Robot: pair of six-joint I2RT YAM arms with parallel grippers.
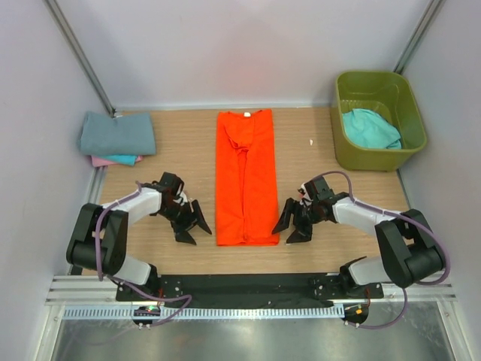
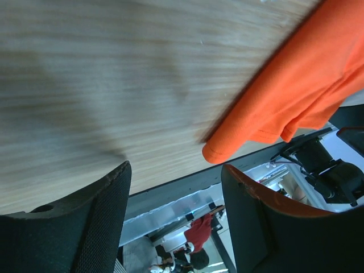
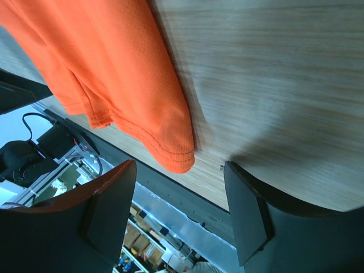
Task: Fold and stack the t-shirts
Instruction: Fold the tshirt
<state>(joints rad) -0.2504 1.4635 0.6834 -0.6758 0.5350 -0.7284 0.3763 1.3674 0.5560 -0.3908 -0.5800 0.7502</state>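
A bright orange t-shirt [image 1: 246, 177] lies on the wooden table as a long narrow strip, its neck at the far end. My left gripper [image 1: 192, 224] sits just left of the strip's near left corner and stands open. In the left wrist view that orange corner [image 2: 296, 85] lies ahead of the left gripper [image 2: 175, 176], with nothing between the fingers. My right gripper [image 1: 291, 226] is open beside the near right corner. From the right wrist, the hemmed orange corner [image 3: 114, 68] reaches toward the gap of the right gripper [image 3: 179, 170], apart from both fingers.
Folded t-shirts are stacked at the back left, a grey-blue one [image 1: 118, 134] over pink and teal edges [image 1: 113, 159]. An olive-green tub [image 1: 409, 113] at the back right holds a crumpled teal t-shirt [image 1: 370, 128]. The table's near edge runs just behind both grippers.
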